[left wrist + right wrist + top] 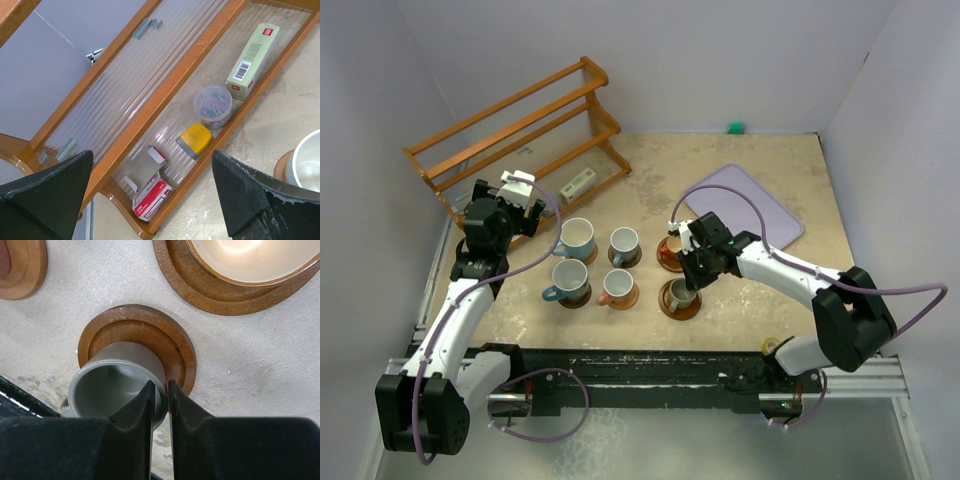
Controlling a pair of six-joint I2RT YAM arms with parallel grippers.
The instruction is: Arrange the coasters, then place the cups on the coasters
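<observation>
Nearest the arm bases, the small grey-olive ceramic cup (112, 385) stands on a round reddish-brown wooden coaster (135, 327) with stepped rings. The right gripper (161, 386) straddles the cup's rim, one finger inside and one outside, jaws nearly together. They still pinch the wall. Level with it, the pink cup (617, 287) and the larger grey-blue cup (568, 280) each sit on a coaster. Beyond, the orange-brown cup (240, 255), the small grey-blue cup (625, 243) and the large light-blue cup (578, 238) do likewise. Count: six cups, six coasters, every cup paired. Judgement: the arrangement looks complete, with only release and withdrawal outstanding. Farther off, the left gripper (152, 156) hangs spread wide, grasping nothing, over the orange wooden rack (175, 80). The lavender rectangular tray (760, 210) lies far right.
</observation>
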